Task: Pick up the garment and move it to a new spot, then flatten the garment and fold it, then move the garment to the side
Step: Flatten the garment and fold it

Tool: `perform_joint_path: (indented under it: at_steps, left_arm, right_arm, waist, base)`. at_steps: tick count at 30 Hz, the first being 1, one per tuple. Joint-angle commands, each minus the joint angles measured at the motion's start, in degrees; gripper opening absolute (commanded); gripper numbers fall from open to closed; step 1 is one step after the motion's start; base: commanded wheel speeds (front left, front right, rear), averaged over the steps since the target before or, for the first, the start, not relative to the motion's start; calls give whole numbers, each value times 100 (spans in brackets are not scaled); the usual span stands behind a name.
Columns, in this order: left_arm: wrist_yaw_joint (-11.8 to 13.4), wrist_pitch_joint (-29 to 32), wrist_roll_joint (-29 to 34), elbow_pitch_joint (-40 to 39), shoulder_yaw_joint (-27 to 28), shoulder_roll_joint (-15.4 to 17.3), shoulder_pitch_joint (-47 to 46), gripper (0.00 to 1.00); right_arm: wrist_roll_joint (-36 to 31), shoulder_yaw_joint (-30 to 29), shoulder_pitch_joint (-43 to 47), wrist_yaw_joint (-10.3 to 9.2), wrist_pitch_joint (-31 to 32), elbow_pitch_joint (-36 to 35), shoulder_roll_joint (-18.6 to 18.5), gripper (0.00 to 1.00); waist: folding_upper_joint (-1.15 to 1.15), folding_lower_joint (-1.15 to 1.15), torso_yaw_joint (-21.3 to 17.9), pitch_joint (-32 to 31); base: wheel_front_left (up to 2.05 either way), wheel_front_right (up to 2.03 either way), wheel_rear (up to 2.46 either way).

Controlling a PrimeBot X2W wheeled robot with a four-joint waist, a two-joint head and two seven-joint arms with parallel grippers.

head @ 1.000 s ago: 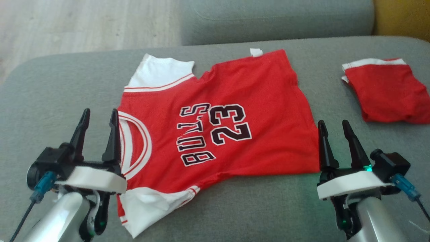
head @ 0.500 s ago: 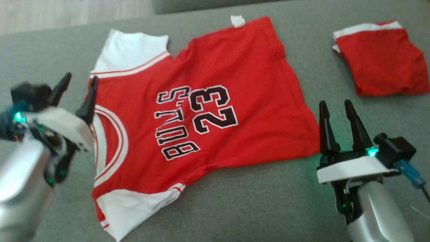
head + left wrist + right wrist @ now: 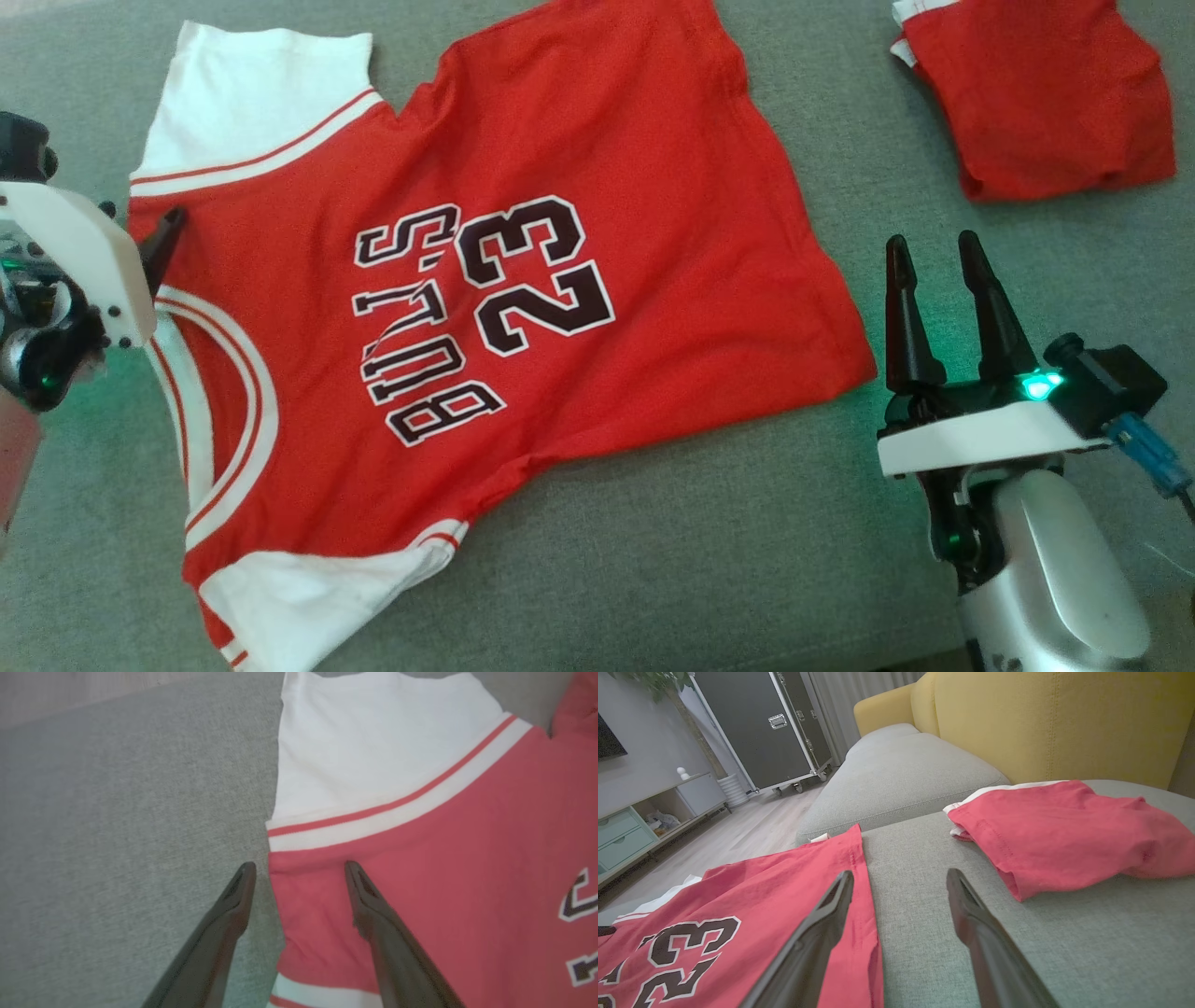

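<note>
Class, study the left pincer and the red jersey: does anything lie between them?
Nothing visible does. The open left pincer is at the jersey's shoulder edge, with one finger over the red cloth and the other over the bare grey cushion.

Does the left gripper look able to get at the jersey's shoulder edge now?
Probably yes: the left gripper is open, its fingers straddle the jersey edge, and nothing lies between.

The left gripper (image 3: pixel 299 865) has swung forward and now straddles the jersey's (image 3: pixel 672 187) shoulder edge.
</note>
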Motion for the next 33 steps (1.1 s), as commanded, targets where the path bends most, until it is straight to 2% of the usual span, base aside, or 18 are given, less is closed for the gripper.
perform_joint_path:
  at_steps: [1, 13, 15, 16, 19, 22, 29, 33]
  left_arm:
    - [-57, 106, -28, -46, 166, 308, -309, 100]
    - [-115, 851, -239, 325, -87, 363, -415, 100]
    - [-120, 901, -249, 328, -126, 390, -451, 9]
    - [-123, 898, -242, 314, -151, 407, -473, 0]
    - [-127, 676, -217, 268, -142, 445, -601, 0]
    - [-129, 194, -86, 267, -92, 479, -797, 0]
    - [17, -1393, 464, 488, 79, 463, -1495, 0]
    - [31, -2074, 747, 672, 88, 420, -1930, 0]
  right_arm:
    - [49, 109, -123, -5, -62, -197, -11, 100]
    - [75, 115, -237, -5, -62, -279, -11, 100]
    - [74, 100, -237, -5, -62, -293, -11, 100]
    - [74, 99, -238, -5, -62, -298, -11, 100]
    - [81, 110, -241, -5, -62, -317, -11, 100]
    - [92, 138, -255, -5, -62, -341, -11, 100]
    - [135, 211, -340, -5, -62, -423, -11, 100]
    - [175, 257, -362, -5, -62, -466, -11, 100]
  waist:
    - [0, -1, -46, 36]
    - [0, -1, -170, 262]
    - [0, -1, -185, 293]
    - [0, -1, -194, 306]
    - [0, -1, -223, 339]
    - [0, -1, -265, 387]
    - [0, -1, -416, 600]
    - [0, -1, -522, 742]
  base:
    - [0, 0, 0]
    - [0, 0, 0]
    - [0, 0, 0]
    - [0, 0, 0]
    - [0, 0, 0]
    - [0, 0, 0]
    - [0, 0, 0]
    - [0, 0, 0]
